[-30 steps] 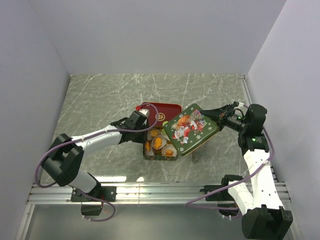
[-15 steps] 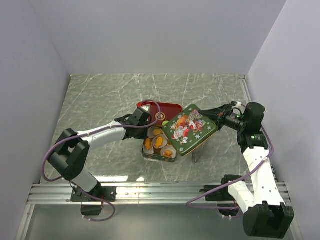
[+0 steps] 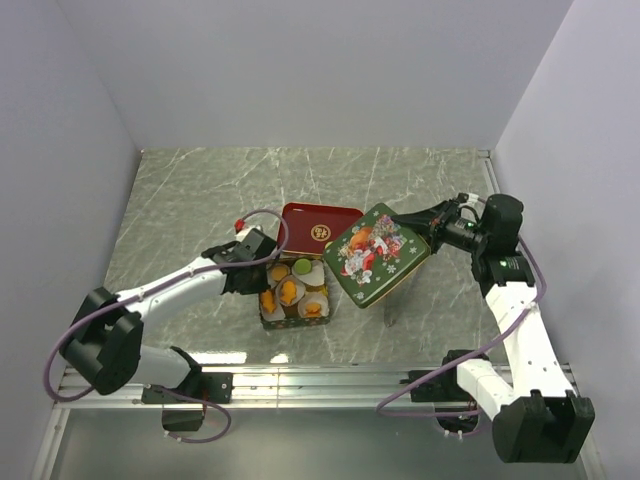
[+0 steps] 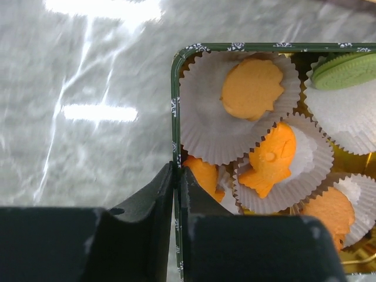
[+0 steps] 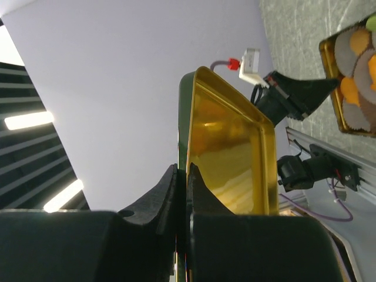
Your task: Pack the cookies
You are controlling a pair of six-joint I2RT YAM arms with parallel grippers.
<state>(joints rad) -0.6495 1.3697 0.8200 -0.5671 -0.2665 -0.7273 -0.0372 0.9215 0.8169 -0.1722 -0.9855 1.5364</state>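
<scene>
Grey marbled table (image 3: 190, 190), white walls around.

Green tin (image 4: 174, 88): left gripper (image 4: 176, 170) is clamping its side wall, one finger outside, one inside.

The cookies (image 4: 252, 88) are sitting in white paper cups (image 4: 205, 129) inside the tin, just beyond the inner fingertip: orange rounds, two fish, one green.

Christmas lid (image 3: 378, 255): right gripper (image 5: 182, 171) is pinching its rim and holding it tilted, raised just beside the tin.

Red tray (image 3: 320, 222), possibly another lid, is lying beyond the left gripper.

Step in hand, by my judgement, is shifting the tin to the left. The next move is calling for the lid levelled, squared over the rim and pressed down.
</scene>
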